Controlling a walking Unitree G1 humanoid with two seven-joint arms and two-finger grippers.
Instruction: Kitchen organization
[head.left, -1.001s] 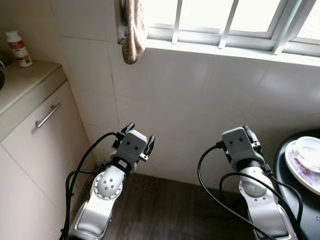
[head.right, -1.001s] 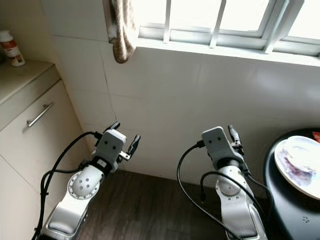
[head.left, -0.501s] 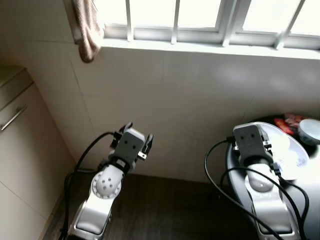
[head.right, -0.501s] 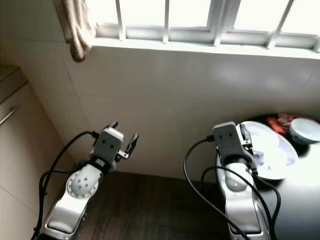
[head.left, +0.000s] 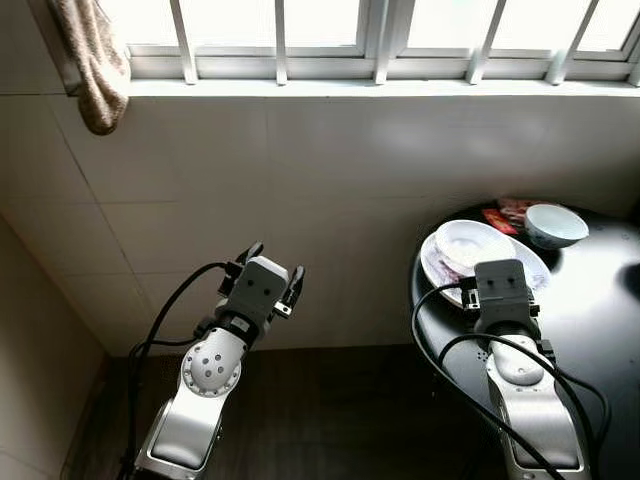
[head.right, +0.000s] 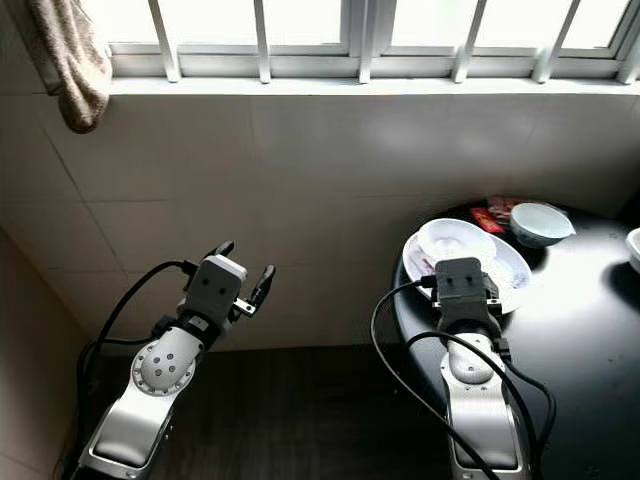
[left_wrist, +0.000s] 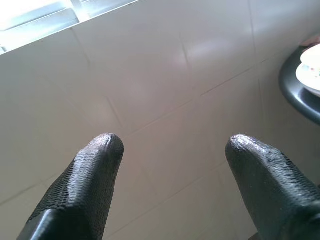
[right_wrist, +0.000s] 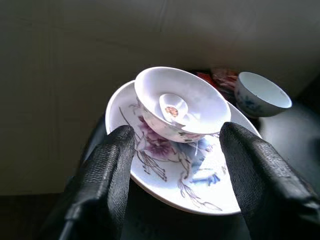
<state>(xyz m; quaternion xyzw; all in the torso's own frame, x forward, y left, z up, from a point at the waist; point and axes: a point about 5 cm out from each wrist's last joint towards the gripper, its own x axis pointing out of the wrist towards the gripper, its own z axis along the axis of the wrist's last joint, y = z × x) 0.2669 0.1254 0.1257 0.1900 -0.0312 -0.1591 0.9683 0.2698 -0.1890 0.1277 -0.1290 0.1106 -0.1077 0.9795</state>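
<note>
A flowered plate (right_wrist: 175, 175) is seen near the edge of a round black table (head.left: 590, 300), with a white bowl (right_wrist: 182, 107) resting on it and a small cup (head.left: 556, 224) just beside. The right gripper (right_wrist: 175, 165) is held before the plate, jaws spread and gripping nothing. The left gripper (left_wrist: 172, 160), likewise released, is pointed at the tiled wall (head.left: 330, 170).

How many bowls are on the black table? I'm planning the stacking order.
3, maybe more out of frame. A white bowl sits on the floral plate before the right hand; a small bowl stands behind; a third bowl's rim is cut off at the edge.
</note>
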